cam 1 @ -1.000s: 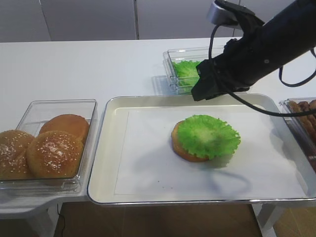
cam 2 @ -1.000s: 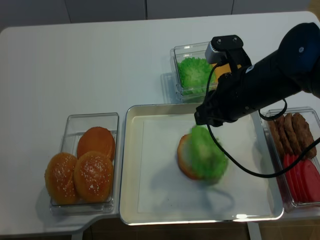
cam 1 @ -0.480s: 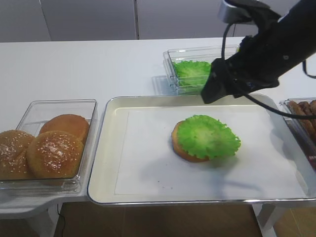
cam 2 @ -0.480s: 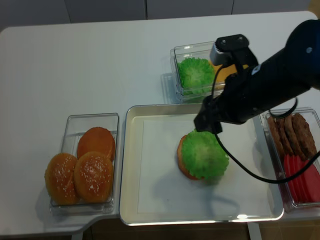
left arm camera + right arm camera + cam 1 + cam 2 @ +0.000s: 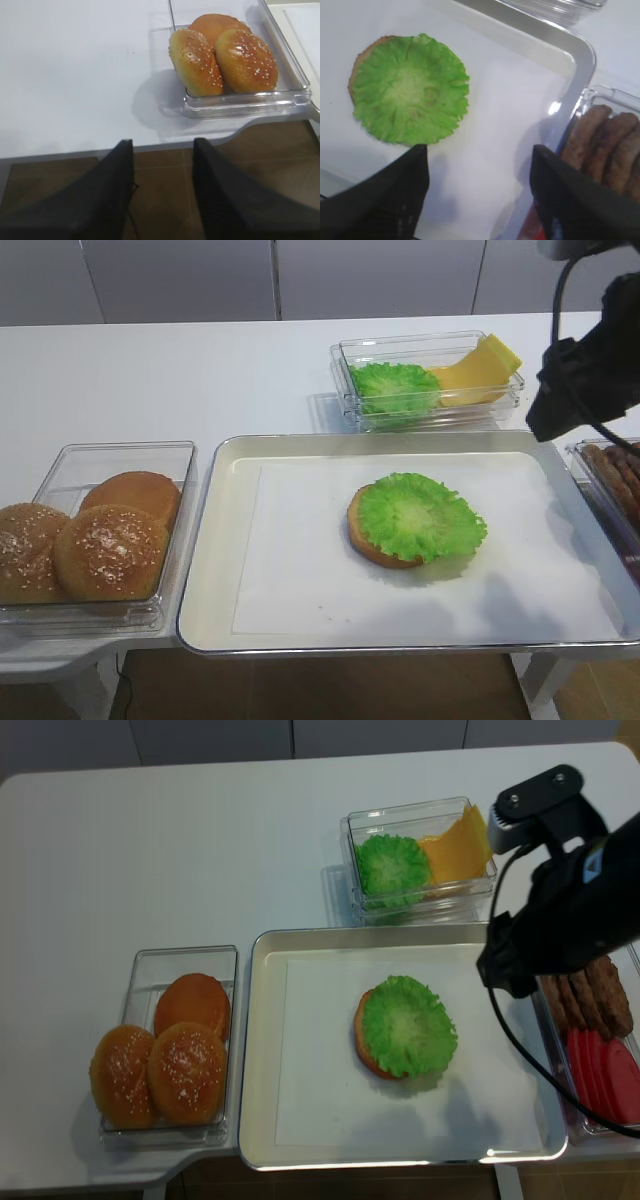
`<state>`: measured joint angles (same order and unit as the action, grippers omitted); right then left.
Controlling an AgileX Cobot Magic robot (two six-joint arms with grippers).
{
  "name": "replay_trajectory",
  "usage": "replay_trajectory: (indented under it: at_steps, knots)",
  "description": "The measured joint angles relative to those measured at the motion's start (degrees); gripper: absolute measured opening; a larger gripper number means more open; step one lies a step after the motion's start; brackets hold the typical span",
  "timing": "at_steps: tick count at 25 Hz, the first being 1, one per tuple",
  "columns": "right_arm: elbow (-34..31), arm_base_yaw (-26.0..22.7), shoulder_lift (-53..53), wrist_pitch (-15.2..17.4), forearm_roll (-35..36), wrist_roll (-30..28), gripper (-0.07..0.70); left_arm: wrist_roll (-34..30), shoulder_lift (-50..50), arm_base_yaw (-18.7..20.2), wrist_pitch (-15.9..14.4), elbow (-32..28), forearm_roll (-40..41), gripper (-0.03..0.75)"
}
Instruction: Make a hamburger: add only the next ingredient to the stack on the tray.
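The bright green ruffled lettuce leaf lies flat on the bun bottom in the middle of the paper-lined silver tray. My right gripper hangs open and empty over the tray's right side, apart from the leaf. My left gripper stands open with nothing in it at the table's front edge, left of the bun box; the high views do not show it.
A clear box of sesame buns sits left of the tray. Behind the tray a clear box holds more lettuce and yellow cheese. Meat patties and tomato slices lie in a box at the right.
The right gripper has opened wider and drawn away to the right, from over the stack to the tray's right edge. The lettuce leaf has settled flat on the bun.
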<state>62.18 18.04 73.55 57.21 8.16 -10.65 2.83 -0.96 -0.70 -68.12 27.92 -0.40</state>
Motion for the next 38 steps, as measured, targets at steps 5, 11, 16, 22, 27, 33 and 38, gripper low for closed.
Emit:
replay_trajectory:
  at_steps: [5,11,16,22,27,33,38]
  knots:
    - [0.00,0.00,-4.52,4.00,-2.87,1.43,0.463,0.00,0.00,0.00,0.00,0.00,0.00,0.299]
    - [0.00,0.00,-6.75,6.28,-2.87,2.58,0.439,0.00,0.00,0.00,0.00,0.00,0.00,0.299]
    - [-0.03,-0.39,-6.79,7.12,-5.19,4.16,0.438,0.00,0.00,0.00,0.00,0.00,0.00,0.299]
    - [-0.03,-10.59,-6.79,7.23,-4.46,4.39,0.436,0.00,0.00,0.00,0.00,0.00,0.00,0.299]
    - [-0.13,-14.47,-8.06,8.80,-4.46,4.39,0.436,0.00,0.00,0.00,0.00,0.00,0.00,0.299]
    - [-3.37,-14.73,-16.34,12.51,-4.28,4.52,0.436,0.00,0.00,0.00,0.00,0.00,0.00,0.299]
    - [-11.35,-14.73,-27.42,14.32,-4.28,5.87,0.434,0.00,0.00,0.00,0.00,0.00,0.00,0.299]
